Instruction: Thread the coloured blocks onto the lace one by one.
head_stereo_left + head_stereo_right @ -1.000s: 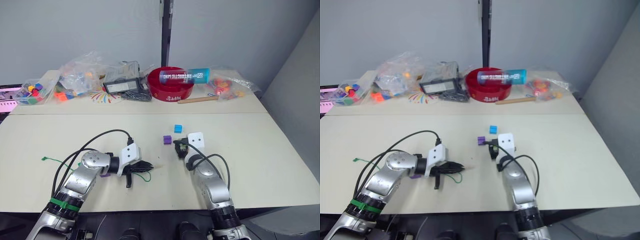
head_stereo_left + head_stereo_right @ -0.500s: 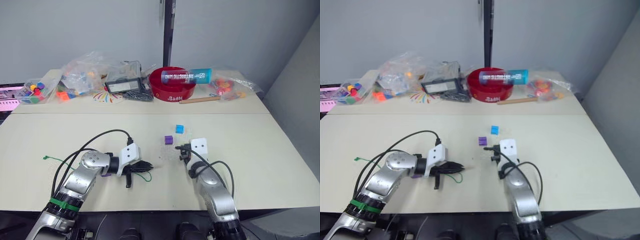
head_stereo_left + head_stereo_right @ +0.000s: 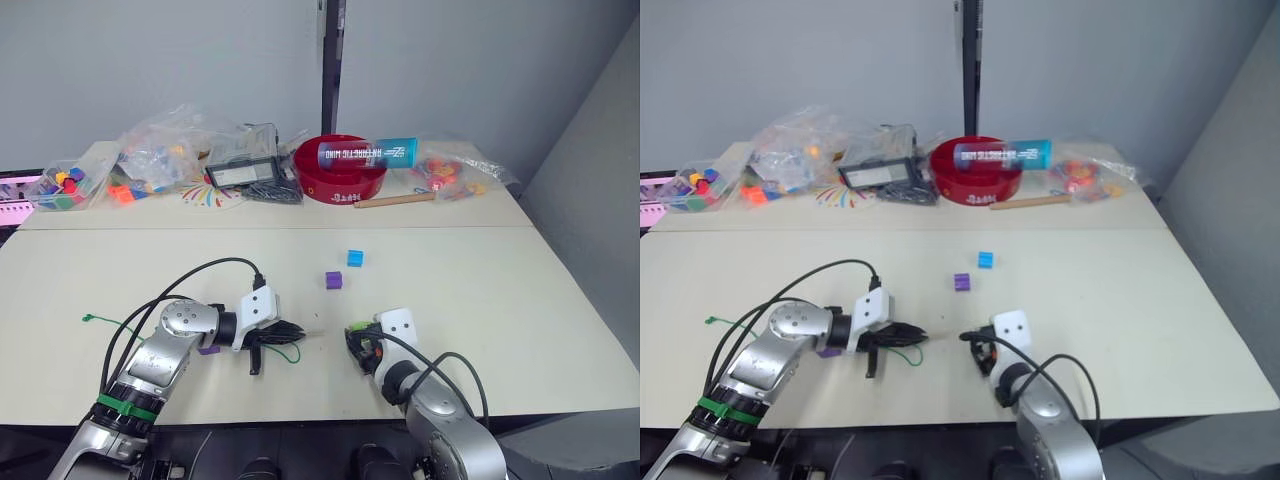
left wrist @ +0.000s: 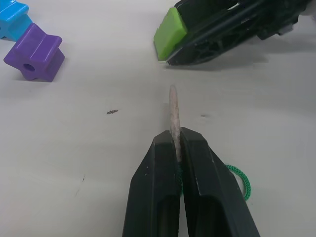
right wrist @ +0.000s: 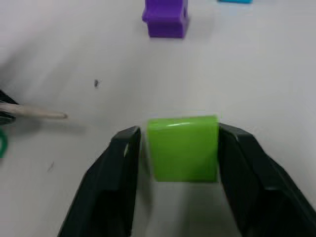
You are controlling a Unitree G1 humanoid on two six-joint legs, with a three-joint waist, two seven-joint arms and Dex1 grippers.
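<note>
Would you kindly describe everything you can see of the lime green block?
The lime green block is a small, smooth, plastic-looking piece with a flat, plain top face; no hole shows from these angles. It sits between the two black fingers of the right gripper, low over the pale table, near the lace's tan tip. Whether it touches the table cannot be told.

Bare table [image 3: 320,330] between the 2 hands; purple block [image 3: 334,280] beyond.

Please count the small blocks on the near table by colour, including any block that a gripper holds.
Purple blocks: 2
Cyan block: 1
Lime green block: 1, held in the right gripper
Total: 4
</note>
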